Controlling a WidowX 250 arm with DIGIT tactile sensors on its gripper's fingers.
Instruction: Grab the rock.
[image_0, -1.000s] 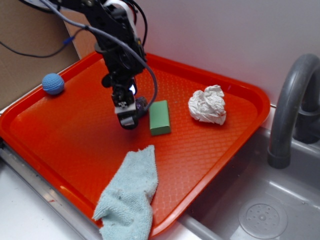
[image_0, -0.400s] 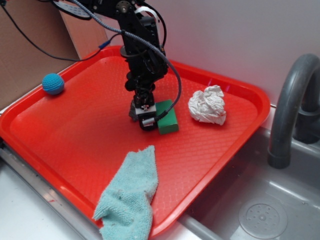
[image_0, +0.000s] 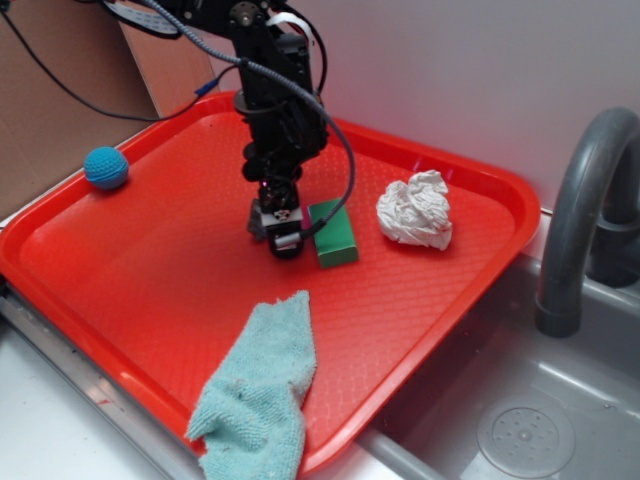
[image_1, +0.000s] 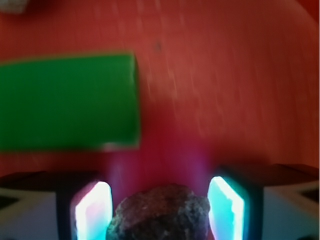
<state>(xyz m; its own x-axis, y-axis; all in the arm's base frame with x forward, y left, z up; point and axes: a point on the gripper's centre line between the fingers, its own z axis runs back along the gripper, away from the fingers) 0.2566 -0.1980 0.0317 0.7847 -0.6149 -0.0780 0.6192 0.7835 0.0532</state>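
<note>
At the middle of the desk the rock (image_1: 160, 212) sat between the half-open jaws, already clamped, just beside the green block (image_0: 334, 232) on the red tray (image_0: 120, 270); it looked hard, rough and fairly heavy, best pinched across its broad middle.

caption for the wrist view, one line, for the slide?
Wrist view: the rock sits between the pincer fingers, green block alongside on the red tray.
</note>
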